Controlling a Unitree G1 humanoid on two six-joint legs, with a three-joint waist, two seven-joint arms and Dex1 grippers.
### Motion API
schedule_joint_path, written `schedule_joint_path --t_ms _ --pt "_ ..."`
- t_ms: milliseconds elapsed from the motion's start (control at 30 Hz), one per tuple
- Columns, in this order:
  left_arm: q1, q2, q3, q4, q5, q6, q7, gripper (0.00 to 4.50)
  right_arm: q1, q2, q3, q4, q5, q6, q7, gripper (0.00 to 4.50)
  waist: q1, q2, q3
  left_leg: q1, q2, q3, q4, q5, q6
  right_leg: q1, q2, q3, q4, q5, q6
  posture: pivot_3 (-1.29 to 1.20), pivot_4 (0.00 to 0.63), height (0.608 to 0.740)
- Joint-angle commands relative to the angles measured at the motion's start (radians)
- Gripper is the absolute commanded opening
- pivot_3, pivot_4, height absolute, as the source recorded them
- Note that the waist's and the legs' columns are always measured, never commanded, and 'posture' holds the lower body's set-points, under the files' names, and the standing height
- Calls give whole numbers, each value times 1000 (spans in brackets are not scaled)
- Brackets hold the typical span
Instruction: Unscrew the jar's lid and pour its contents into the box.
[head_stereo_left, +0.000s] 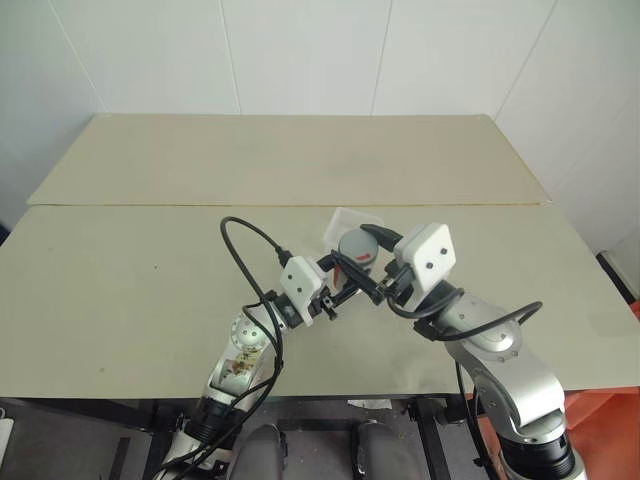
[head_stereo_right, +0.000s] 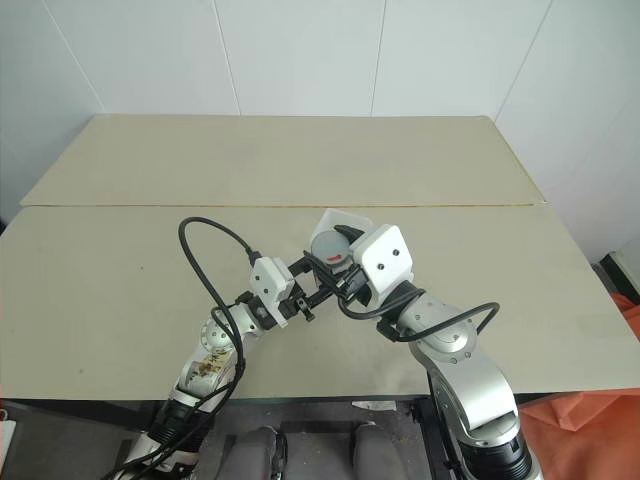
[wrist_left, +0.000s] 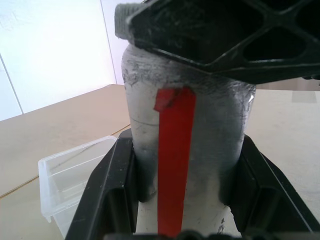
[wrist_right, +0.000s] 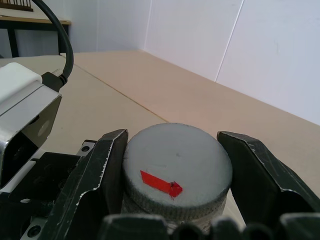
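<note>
Right in front of my chest, above the near half of the beige tabletop, I've got the small grey cylindrical jar with the red tape stripe down its side clamped in my left gripper. Both black fingers are pressed tight against its body, holding it upright, clear of the surface.

My right gripper comes in from the other side and sits on the round grey screw lid with the little red mark on top. Its 2 fingers have closed in against the ribbed edge of the cap, 1 on each flank, so that pincer is down to lid width and gripping.

So I'd say this is the unscrewing step, and the lid looks fully seated, no gap I can spot. Next up calls for twisting the right wrist while the left keeps the body from spinning along. Probably several re-grips needed.

Just beyond the jar sits the small clear plastic square box with low walls, resting on the table, nothing visible inside. Can't see the contents with the cap on.
</note>
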Motion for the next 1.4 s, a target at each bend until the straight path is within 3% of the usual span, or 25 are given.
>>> schedule_joint_path --t_ms 33,167,400,600,700,833,1000,1400 --pt "3 9 -5 -39 -19 -26 -27 1948 -1 -27 -49 -9 36 -49 59 2797 0 0 0 0 0 0 0 0 0 0 0 0 0 0 0 0 150 740" --pt "11 25 -12 -70 -62 -6 -79 1948 -21 -71 -95 48 140 -88 208 2797 0 0 0 0 0 0 0 0 0 0 0 0 0 0 0 0 150 740" --pt "20 38 -31 -119 -77 1 -111 1948 -231 -200 -108 356 270 -232 666 2797 -3 0 0 1 1 0 0 0 0 1 1 1 0 0 0 0 150 740" --pt "28 47 -42 -149 -85 17 -123 1948 -492 -227 -42 743 268 -384 1108 2797 -5 0 0 2 2 0 -1 0 0 1 3 2 0 0 -1 0 150 740" --pt "32 44 -49 -157 -81 20 -117 1948 -577 -195 -16 899 227 -475 1213 2797 -4 0 0 3 3 1 -2 0 0 1 4 2 0 0 -1 0 150 740" --pt "37 38 -55 -165 -72 22 -101 1948 -630 -182 8 1006 232 -548 1255 2797 -3 0 1 3 2 1 -2 0 0 1 4 3 0 3 -7 0 150 740" --pt "46 30 -55 -170 -65 25 -80 1948 -652 -199 14 1047 261 -583 1255 4395 2 0 1 2 2 1 -2 0 0 0 3 3 -1 5 -8 0 150 740" --pt "23 37 -43 -137 -76 12 -100 1948 -581 -242 -82 1003 257 -589 1215 4452 0 0 1 3 2 1 -2 0 0 0 4 3 0 5 -9 0 150 740"
